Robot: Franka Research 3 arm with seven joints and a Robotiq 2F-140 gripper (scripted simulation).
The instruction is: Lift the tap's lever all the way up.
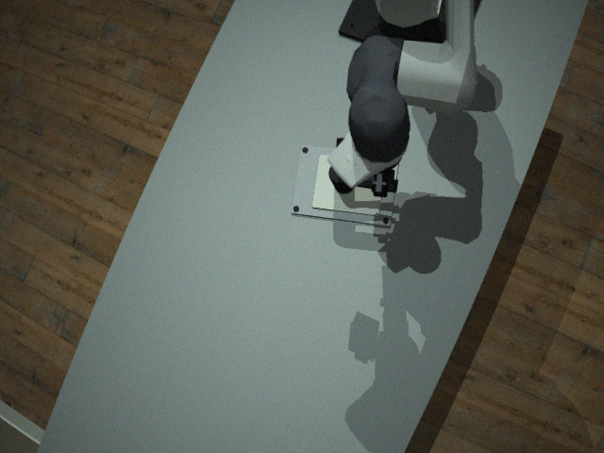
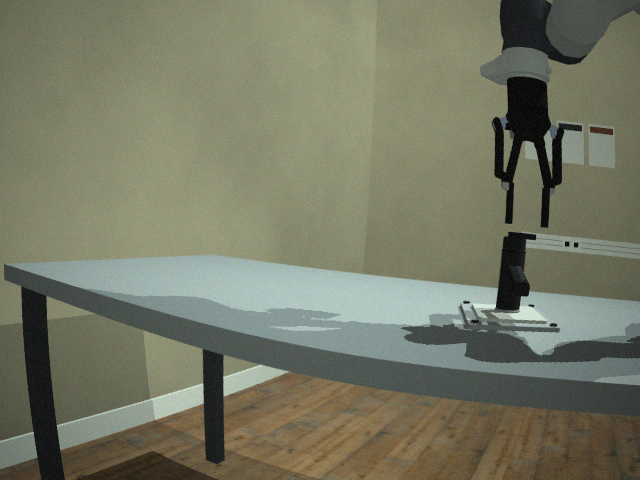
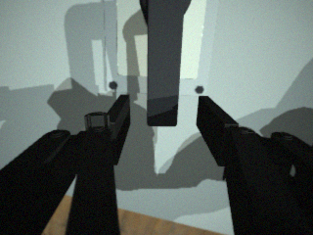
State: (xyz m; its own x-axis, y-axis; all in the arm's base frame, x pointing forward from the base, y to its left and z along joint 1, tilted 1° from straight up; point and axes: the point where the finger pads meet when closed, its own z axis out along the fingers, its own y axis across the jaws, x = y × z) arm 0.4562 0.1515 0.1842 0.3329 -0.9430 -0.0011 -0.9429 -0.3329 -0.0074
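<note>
A black tap [image 2: 511, 276] stands upright on a pale base plate [image 2: 509, 315] on the grey table. Its lever [image 2: 522, 235] lies flat at the top and points right in the side view. In the wrist view the lever [image 3: 163, 64] shows as a dark bar between my fingers, seen from above. My gripper [image 2: 526, 223] hangs straight above the tap, fingertips a short gap above the lever, not touching it. The fingers stand partly open with nothing between them. In the top view my arm hides most of the tap and the gripper [image 1: 382, 187].
The base plate [image 1: 341, 187] has small black bolts at its corners. The robot's base [image 1: 390, 24] stands at the table's far end. The table's right edge [image 1: 487, 273] runs well away from the plate. A rail [image 2: 584, 243] and two notices [image 2: 589, 144] are on the wall behind.
</note>
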